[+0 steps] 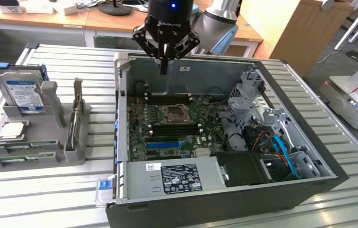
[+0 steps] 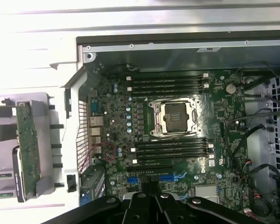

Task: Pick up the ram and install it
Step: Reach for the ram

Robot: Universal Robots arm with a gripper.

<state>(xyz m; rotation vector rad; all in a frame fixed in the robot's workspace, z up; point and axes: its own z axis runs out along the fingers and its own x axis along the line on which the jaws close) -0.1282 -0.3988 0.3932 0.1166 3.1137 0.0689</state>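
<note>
Black robot hand is hanging closed, fingertips pressed together w/ nothing between them, over the far side of the open black desktop PC case. It's pointing straight down just inside the case's far wall. Directly below and slightly nearer the exterior cam than the hand, the green motherboard is lying flat in the case. Its square silver CPU socket is sitting between two banks of long black memory slots. In the wrist view the hand is showing as dark linkages at the frame edge, w/ socket and slots spread out beneath it. The long thin green circuit-board ram stick is standing on its long edge in a slot of the grey plastic holder. That's outside the case, well apart from the hand, off to the exterior view's left of it and nearer that cam; the wrist view is catching it too. Ram not yet picked up. Further from the hand on the same holder, the silver hard drive w/ blue-white label is leaning upright. The square silver CPU chip is lying flat in front of it. Holder and case are both resting on the slatted grey metal worktop.
</note>
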